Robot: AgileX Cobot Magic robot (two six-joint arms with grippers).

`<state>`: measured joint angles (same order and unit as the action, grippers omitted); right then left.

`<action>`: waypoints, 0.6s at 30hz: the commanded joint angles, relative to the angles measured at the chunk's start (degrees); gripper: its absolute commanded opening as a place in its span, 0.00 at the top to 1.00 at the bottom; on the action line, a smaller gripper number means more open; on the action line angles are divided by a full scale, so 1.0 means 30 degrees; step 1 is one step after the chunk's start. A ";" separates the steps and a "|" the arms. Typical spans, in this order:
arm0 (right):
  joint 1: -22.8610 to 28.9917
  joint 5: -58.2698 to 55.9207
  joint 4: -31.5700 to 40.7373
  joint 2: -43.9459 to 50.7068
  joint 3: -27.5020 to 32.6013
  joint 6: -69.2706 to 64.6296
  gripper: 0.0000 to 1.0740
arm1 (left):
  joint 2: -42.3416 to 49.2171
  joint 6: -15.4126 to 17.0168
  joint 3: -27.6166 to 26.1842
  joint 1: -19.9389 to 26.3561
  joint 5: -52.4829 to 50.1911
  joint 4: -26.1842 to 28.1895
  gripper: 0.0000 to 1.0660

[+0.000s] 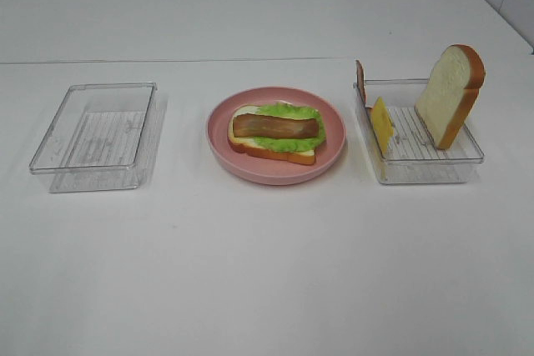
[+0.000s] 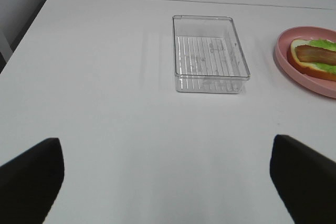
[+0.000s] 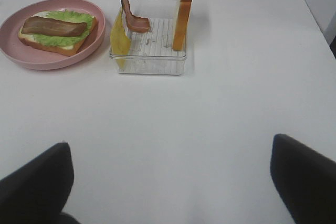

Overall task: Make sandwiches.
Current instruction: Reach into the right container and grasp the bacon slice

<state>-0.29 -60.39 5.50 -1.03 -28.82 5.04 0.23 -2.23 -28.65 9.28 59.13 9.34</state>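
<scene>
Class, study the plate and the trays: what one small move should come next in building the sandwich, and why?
Probably the open right gripper should reach toward the cheese square leaning at the right tray. The stack on the plate shows only bread, lettuce and bacon, and that tray sits on this arm's side.

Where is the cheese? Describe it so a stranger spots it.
Beside the pink plate, one clear tray holds food. The cheese stands at its wall nearest the plate. It is the only yellow piece, next to brown bacon and white bread.
</scene>
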 commanded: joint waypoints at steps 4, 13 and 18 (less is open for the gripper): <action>0.0000 0.0038 -0.0019 -0.0076 0.0038 -0.0095 0.10 | 0.0420 0.0057 0.0038 0.0095 0.0019 0.0000 0.06; 0.0000 0.0038 0.0076 -0.0458 0.0038 -0.0095 0.10 | 0.0420 0.0057 0.0038 0.0076 0.0019 0.0019 0.06; 0.0000 0.0038 0.0286 -0.2769 -0.0573 -0.0076 0.11 | 0.0420 0.0057 0.0038 0.0076 0.0019 0.0076 0.06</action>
<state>-0.29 -60.45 6.25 -8.82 -30.14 5.04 0.23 -2.23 -28.65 9.28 59.13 9.34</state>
